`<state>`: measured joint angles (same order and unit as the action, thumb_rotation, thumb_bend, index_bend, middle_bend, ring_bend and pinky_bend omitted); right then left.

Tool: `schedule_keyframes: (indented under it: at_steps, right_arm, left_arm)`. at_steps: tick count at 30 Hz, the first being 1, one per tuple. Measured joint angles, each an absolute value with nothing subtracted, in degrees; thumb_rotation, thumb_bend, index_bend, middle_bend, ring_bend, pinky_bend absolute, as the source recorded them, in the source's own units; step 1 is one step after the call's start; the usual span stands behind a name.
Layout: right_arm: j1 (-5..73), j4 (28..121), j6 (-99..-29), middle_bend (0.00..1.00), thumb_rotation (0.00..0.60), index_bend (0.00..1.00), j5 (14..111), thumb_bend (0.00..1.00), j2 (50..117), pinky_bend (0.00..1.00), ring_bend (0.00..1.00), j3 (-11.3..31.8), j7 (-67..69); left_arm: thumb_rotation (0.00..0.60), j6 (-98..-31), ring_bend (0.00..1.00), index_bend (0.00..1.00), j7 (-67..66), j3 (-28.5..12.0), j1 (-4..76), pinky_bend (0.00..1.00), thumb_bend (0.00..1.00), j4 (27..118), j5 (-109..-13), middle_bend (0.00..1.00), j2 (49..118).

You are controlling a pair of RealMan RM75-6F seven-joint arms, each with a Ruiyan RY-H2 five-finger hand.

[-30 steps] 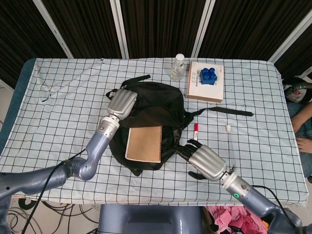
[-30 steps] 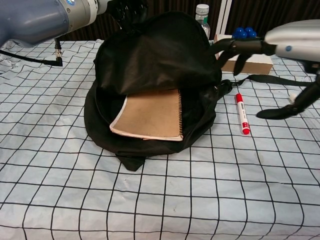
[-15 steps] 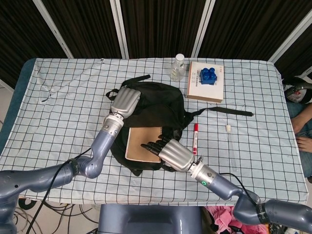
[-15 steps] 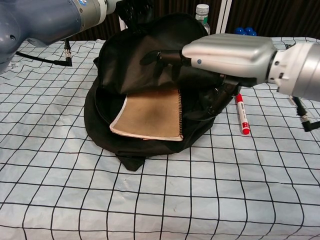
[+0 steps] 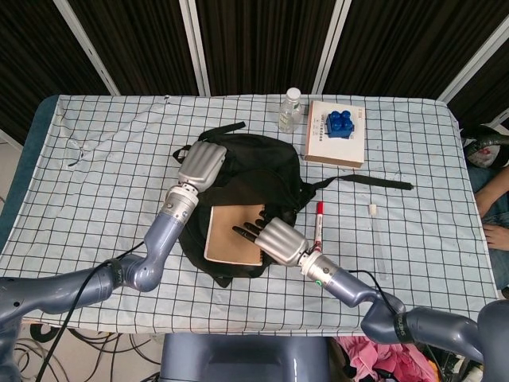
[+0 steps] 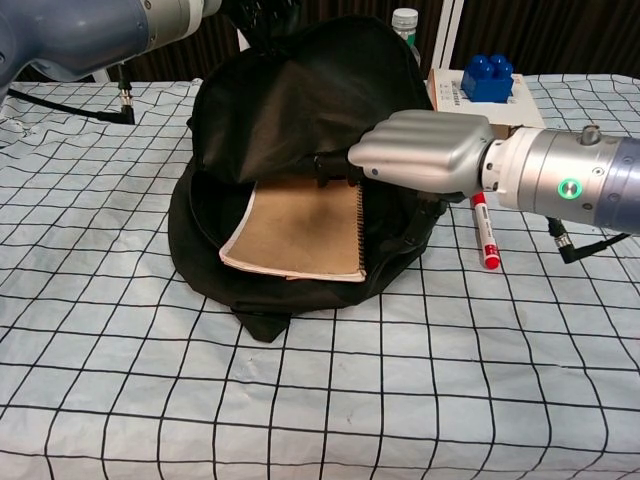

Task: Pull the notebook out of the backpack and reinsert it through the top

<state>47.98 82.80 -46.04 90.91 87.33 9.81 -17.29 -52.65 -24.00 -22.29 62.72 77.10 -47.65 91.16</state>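
Head view: 1 notebook (image 5: pixel 233 235), 1 backpack (image 5: pixel 262 171), 1 marker (image 5: pixel 319 225).

- Left hand (image 5: pixel 200 165): set palm-down, fingers curled over and gripping the black fabric; forearm extended up and to the right from a bent elbow.
- Right hand (image 5: pixel 275 239): held palm-down, knuckles uppermost; dark fingertips (image 6: pixel 328 169) stretched forward together.
- Right wrist: green indicator lit; forearm angled in from the lower right.
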Motion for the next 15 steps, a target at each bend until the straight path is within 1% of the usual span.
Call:
schedule_keyframes:
  at_steps: [11,15]
  right_arm:
    - [51.1,77.0,-45.4,0.18,0.600,0.08,93.5,0.17,90.2,0.19,0.26,6.8,-18.1]
    - [51.6,74.6,-46.7,0.18,0.600,0.08,95.1,0.17,91.8,0.19,0.25,6.1,-19.1]
  left_arm:
    - [0.600,-52.8,0.51,0.68,-23.0,-21.4,62.4,0.42,0.47,78.6,-48.8,0.68,90.0]
    - [0.600,-53.3,0.51,0.68,-23.4,-21.1,62.1,0.42,0.47,79.9,-48.7,0.68,89.0]
